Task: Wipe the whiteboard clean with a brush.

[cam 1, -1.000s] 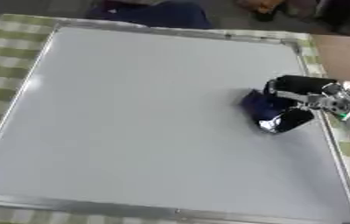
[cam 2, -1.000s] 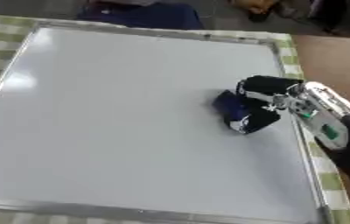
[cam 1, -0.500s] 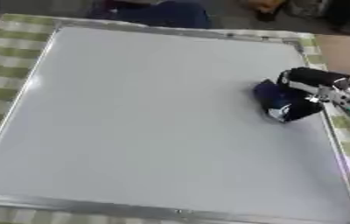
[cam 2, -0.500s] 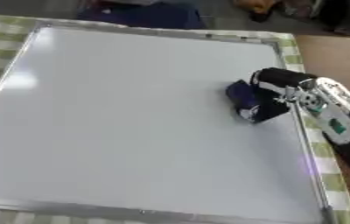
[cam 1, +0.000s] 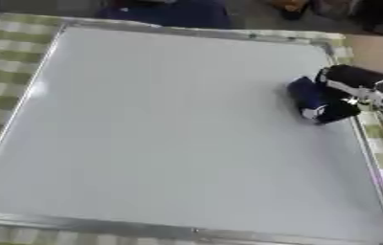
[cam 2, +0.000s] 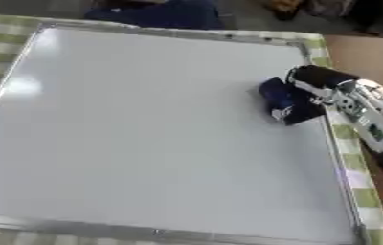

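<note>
While right hand point(cam 2: 312, 91) grips brush point(cam 2: 280, 100), whiteboard point(cam 2: 144, 124) lies blank.

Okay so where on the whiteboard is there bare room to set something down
Nearly all of the whiteboard is bare: the whole left side, the middle and the near edge. Only the right edge is taken, where the right hand holds the dark blue brush.

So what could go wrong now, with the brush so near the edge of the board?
The right hand holds the brush close to the whiteboard's right frame, so another stroke that way might knock the brush against the metal rim or run it off onto the checked cloth. The hand grips the brush from one side, so it might also tip and wipe unevenly.
</note>
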